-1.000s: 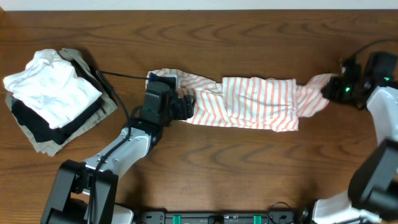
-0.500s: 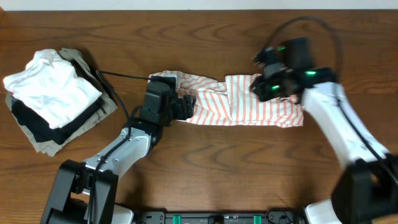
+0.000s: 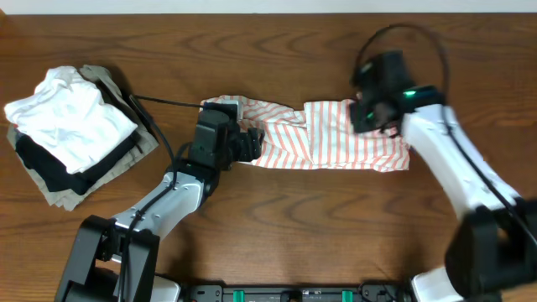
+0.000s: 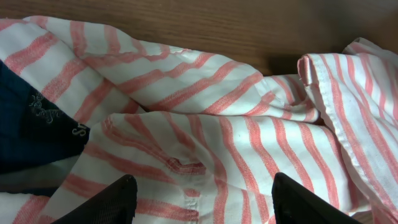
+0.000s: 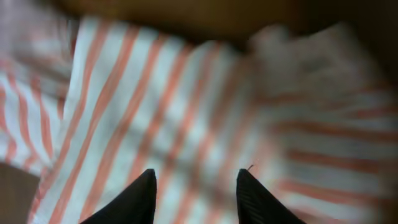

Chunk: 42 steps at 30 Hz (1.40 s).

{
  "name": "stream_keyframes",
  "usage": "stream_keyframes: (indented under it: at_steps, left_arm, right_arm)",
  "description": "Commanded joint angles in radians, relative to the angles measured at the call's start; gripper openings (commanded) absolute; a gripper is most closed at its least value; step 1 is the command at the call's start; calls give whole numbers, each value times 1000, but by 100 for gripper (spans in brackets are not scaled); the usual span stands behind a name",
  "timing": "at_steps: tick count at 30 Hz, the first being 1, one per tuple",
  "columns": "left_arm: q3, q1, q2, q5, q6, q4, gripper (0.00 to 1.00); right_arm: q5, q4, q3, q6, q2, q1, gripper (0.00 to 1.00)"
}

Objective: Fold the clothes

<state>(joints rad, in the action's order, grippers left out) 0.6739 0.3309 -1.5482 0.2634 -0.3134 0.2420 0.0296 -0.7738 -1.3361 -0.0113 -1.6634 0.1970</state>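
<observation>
The left fingers [image 4: 109, 202] stand spread over the collar end of the white, orange-red-striped cloth shirt [image 3: 336, 138], pinching nothing. The right fingers [image 5: 134, 199], blurred, look parted over its other end. The shirt lies bunched in a narrow band on the brown wooden counter [image 3: 277, 218]; the neat end-to-end folds seem yet to do.

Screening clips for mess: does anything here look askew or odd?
The striped shirt lies rumpled in a long uneven strip, its collar end bunched at the left tool. The folded pile sits lopsided. Nothing spilled or damaged.
</observation>
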Motion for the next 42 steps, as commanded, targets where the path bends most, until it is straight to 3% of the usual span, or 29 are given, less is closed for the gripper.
stream_keyframes:
  at_steps: [1,8,18,21,29,35,42]
  left_arm:
    - [13,-5,7,6,14,-2,70]
    - [13,-5,7,6,14,-2,70]
    - [13,-5,7,6,14,-2,70]
    - [13,-5,7,6,14,-2,70]
    - [13,-5,7,6,14,-2,70]
    - [13,-5,7,6,14,-2,70]
    - [13,-5,7,6,14,-2,70]
  right_arm:
    - [-18,-15,-44,31,55,-61,41]
    - [35,-66,-41,81,-52,-83,47]
    - [-66,42,-41,121,-254,-83,48]
    - [-89,45,-41,121,-262,-83,43]
    - [-130,34,-41,81,-262,-99,2]
    - [-77,5,-56,80,-235,-78,1]
    - [-75,12,-63,80,-82,-8,5]
